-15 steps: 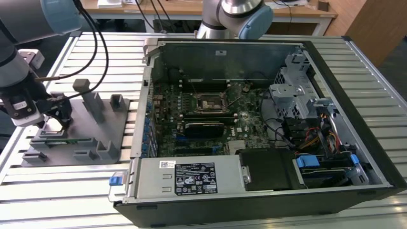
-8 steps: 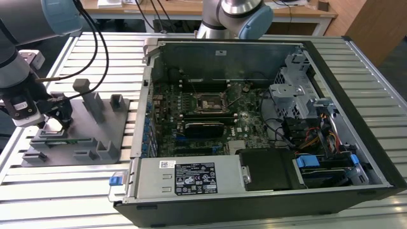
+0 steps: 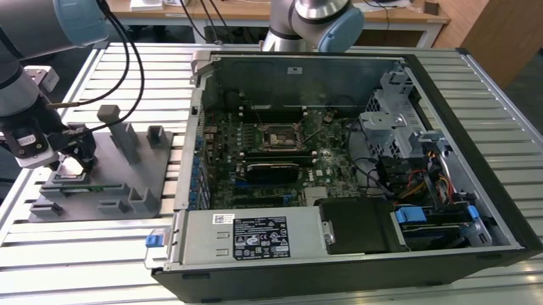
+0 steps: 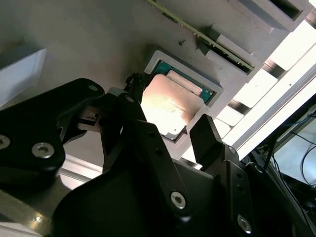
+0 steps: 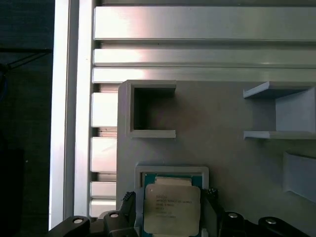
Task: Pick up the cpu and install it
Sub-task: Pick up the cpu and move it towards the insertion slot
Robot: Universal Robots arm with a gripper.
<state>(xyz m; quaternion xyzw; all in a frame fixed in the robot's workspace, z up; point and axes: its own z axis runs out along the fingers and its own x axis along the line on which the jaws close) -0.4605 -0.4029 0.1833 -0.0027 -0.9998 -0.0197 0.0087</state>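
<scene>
Where one cpu point(image 5: 172, 210) is seated in a grey tray point(image 5: 222, 148), one pincer point(image 3: 75, 160), at the exterior view's left, is held open astride it.

Nothing printed is legible. In the first wrist view the cpu point(image 5: 172, 210) bears several short lines of dark print on its silvery top plate, too small to make out. In the exterior view, at the lower middle of the frame, a black label point(image 3: 261, 237) with rows of white print and small symbols sits on the silver metal housing point(image 3: 203, 244) inside the computer case. A small white sticker point(image 3: 222, 218) lies just beside it toward the frame's left. At the left edge, a white tag point(image 3: 25, 141) on the arm carries a mark that cannot be made out.
</scene>
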